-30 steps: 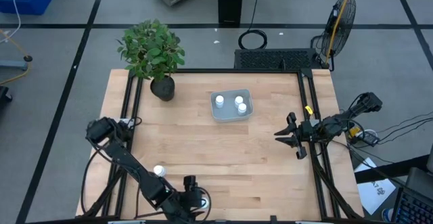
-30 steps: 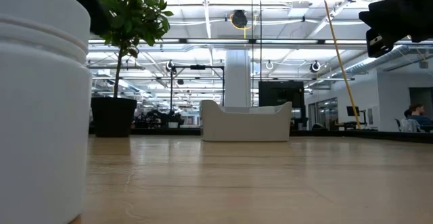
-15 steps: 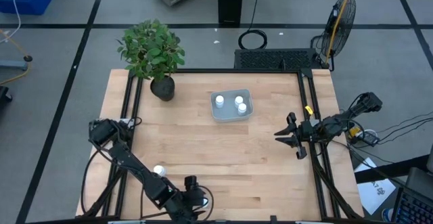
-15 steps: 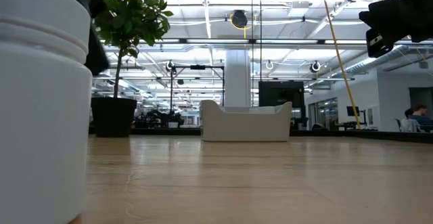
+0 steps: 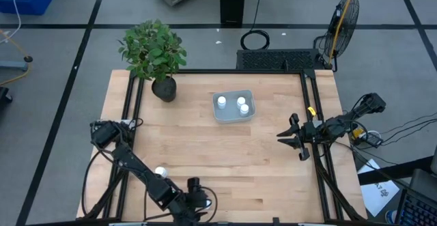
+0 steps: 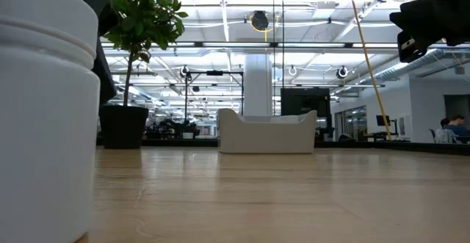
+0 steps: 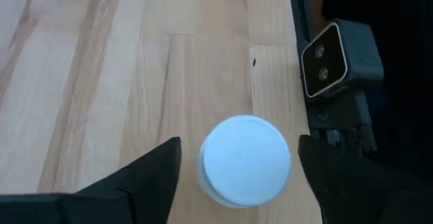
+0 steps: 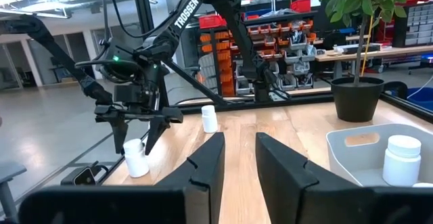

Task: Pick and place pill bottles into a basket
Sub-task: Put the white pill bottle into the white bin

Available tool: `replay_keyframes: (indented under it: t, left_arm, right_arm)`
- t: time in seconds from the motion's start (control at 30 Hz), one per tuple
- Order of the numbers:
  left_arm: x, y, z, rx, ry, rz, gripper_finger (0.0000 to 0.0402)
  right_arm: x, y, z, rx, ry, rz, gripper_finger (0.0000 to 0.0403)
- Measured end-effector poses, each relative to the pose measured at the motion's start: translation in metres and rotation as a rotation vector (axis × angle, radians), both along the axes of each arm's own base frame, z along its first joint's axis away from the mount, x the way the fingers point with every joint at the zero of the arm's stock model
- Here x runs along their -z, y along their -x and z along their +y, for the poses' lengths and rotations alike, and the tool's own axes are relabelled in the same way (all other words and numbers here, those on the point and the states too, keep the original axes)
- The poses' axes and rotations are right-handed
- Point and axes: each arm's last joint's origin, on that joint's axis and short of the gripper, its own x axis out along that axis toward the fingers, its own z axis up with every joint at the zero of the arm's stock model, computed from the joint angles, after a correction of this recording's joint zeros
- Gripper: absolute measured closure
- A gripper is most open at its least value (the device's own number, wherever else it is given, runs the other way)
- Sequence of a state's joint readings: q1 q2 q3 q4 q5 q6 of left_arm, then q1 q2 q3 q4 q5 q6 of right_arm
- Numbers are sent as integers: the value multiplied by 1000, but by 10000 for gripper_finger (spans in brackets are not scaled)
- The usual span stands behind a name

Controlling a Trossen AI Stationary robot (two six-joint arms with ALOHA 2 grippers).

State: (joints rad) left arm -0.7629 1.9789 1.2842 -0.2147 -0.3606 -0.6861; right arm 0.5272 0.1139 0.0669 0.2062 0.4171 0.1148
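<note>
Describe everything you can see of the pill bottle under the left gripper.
The pill bottle is a small white plastic cylinder with a round white cap, standing upright on the wooden table near its front edge. The left gripper hangs above it, fingers open on both sides, not touching it. Nothing else touches it.

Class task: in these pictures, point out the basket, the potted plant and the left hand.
basket (image 5: pixel 233 116): high view, bare near rim.
potted plant (image 5: pixel 164 89): high view, dark pot.
left hand (image 7: pixel 237 164): left wrist view, gap between open fingers, over a bottle cap.
</note>
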Motion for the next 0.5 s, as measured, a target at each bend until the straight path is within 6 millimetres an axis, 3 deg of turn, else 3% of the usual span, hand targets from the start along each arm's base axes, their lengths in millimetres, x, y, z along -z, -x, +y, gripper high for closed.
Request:
replay_keyframes:
  t: [0.3, 0.5]
  left_arm:
    - [-1, -5, 4, 23, -5, -6, 239]
    - [-4, -9, 10, 55, -16, -2, 241]
  right_arm:
    - [0, 0, 0, 0, 0, 0, 325]
    - [0, 0, 0, 0, 0, 0, 323]
